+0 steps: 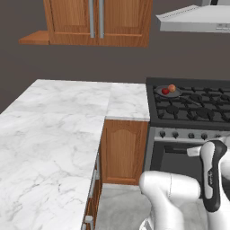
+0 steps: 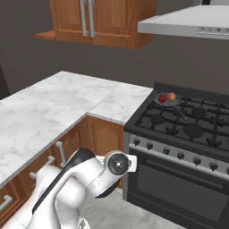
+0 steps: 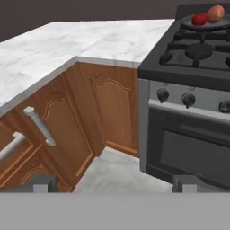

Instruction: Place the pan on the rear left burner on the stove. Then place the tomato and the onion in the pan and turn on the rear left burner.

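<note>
The pan sits at the rear left corner of the stove, over the rear left burner, and both balls are inside it: the dark red tomato on the side toward the counter, the orange-brown onion just beside it, possibly touching. So the loading looks done, and what's left, as I read it, is the knob.

The gripper hangs low in front of the oven door, well away from the pan. In the hand view its two finger tips stand far apart at the bottom corners, spread wide, nothing between them.

Now the risky part. The silver front panel carries a row of dark knobs, all looking alike, and from here I can't tell which one feeds the rear left burner. Pick the wrong one and a bare burner lights while the pan stays cold. The arm is also folded tight near the wooden cabinet doors and their metal handles, so a wide swing up toward the panel could clip them. A closing grip that lands off-centre may slip round the knob instead of turning it.
</note>
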